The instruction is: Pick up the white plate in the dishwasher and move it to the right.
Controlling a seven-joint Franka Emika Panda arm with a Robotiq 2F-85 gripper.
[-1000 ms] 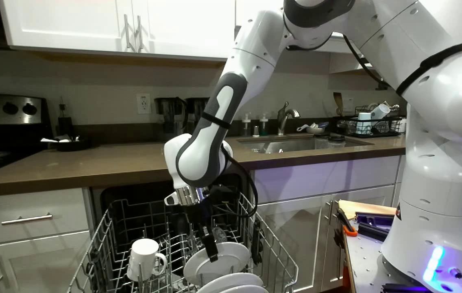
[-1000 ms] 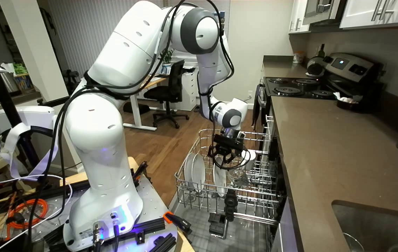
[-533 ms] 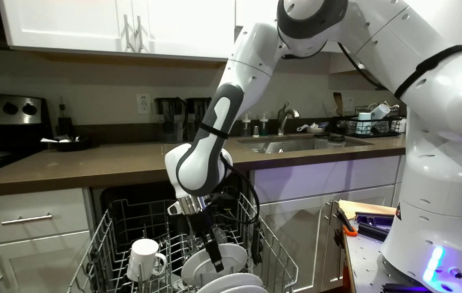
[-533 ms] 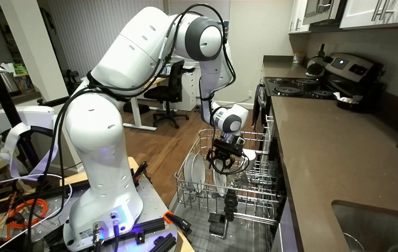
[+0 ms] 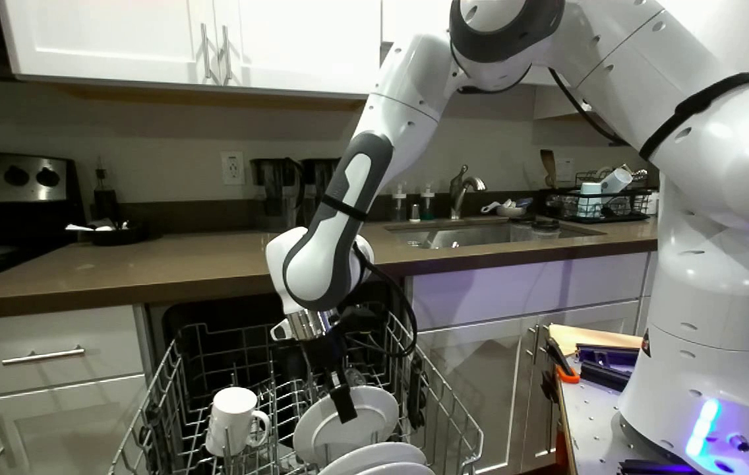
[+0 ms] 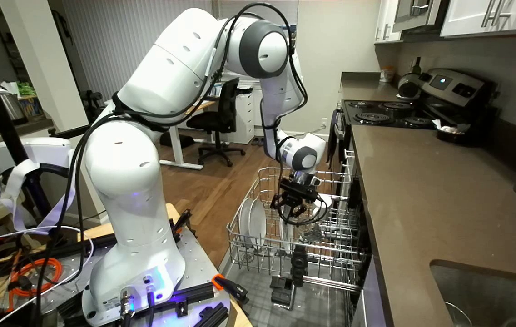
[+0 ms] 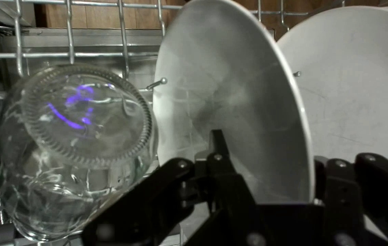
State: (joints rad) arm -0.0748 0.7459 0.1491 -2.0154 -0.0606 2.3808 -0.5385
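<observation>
White plate (image 7: 238,99) is standing between the fingers (image 7: 219,145) of the claw (image 7: 269,150)

In the wrist view, the fingers are standing apart, and the rim of the white plate is lying in the gap. One finger is showing in front of the plate's inner face; the other is partly hiding behind the rim. Whether either of them is touching the plate, I am not seeing. The plate is leaning in the rack (image 7: 45,55) of the dishwasher (image 6: 312,309), and the claw is covering the bottom part of it in this view. Just beside it, to the left, a clear glass vessel (image 7: 78,143) is showing a round, ribbed end with violet gleams; the reflections are making its outline hard to follow. To the right, other plates (image 7: 354,68) are standing, and the edge of the view is cutting them off.

In an exterior view, a white mug (image 5: 226,419) is standing to the left of the plate, while the other plates, nearer, are running out of the lower edge. In an exterior view, black wrist parts (image 6: 296,193) are covering much of the plate and some of the mug, and the fingers are blending into this dark shape. On the far brown surface (image 5: 117,270), two dark pitchers (image 5: 273,175) are standing in poor light, the arm (image 5: 407,99) covering part of the right one.
</observation>
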